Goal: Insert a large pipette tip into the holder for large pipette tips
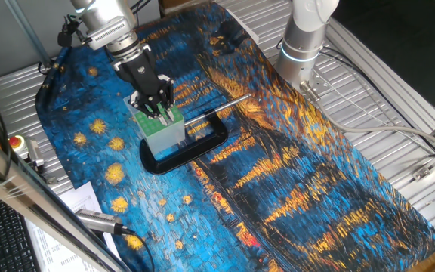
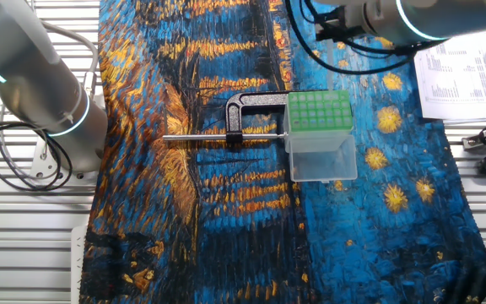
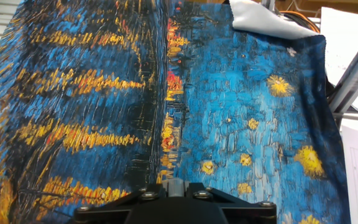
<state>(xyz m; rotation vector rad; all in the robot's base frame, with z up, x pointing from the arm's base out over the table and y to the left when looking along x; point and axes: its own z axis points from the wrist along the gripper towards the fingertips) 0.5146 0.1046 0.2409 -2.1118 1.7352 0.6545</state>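
Slatted metal decking frames the surface (image 1: 399, 219), which is draped in a blue-and-gold painted cloth (image 1: 293, 174) with yellow starbursts and orange streaks. Near the middle of the cloth stands the holder for large pipette tips (image 2: 319, 135), a small translucent plastic box with a bright green top plate dotted with holes. It sits against a black loop-shaped clamp frame (image 2: 247, 114), through which a long shiny metal rod (image 2: 201, 138) runs. In one fixed view the black two-finger tool (image 1: 157, 106) appears in line with the green plate, but its fingertips are well above the box and do not touch it. The other fixed view shows the holder's top uncovered, the arm reaching in from the upper right. The tool's fingers are nearly closed; whether they grip anything cannot be told. The large pipette tip cannot be made out in any view. The hand view shows only the tool's black base above the cloth.
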